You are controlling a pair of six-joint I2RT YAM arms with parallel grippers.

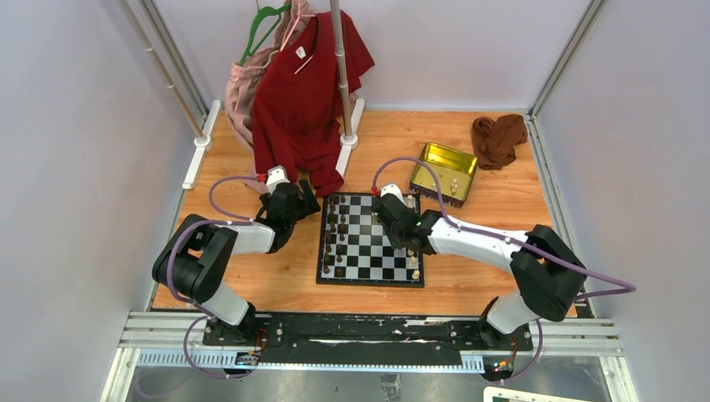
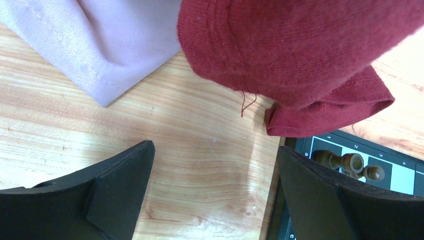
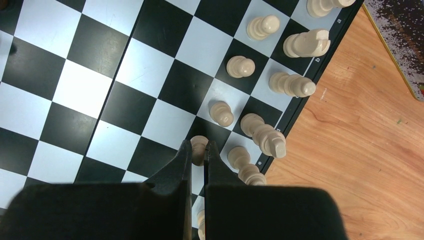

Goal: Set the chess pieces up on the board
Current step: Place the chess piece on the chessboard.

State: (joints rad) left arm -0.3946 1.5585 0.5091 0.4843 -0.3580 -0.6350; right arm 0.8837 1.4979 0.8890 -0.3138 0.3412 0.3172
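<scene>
The board (image 1: 371, 251) lies between the arms. Dark chess pieces (image 1: 335, 226) line its left side, and cream chess pieces (image 3: 292, 85) stand along its right edge. My right gripper (image 3: 199, 150) is over the board's right side, shut on a cream pawn (image 3: 199, 143), in line with the row of cream pawns. From above, the right gripper (image 1: 398, 219) covers that spot. My left gripper (image 2: 215, 150) hangs open and empty over bare wood just left of the board's far corner (image 2: 400, 175). Dark pieces (image 2: 352, 162) show past its right finger.
A red shirt (image 1: 306, 92) and a pink garment (image 1: 247, 88) hang from a pole stand (image 1: 343, 84), their hems reaching the table close to the left gripper (image 1: 295, 201). A gold tin (image 1: 444, 172) and a brown cloth (image 1: 498, 138) lie at the back right.
</scene>
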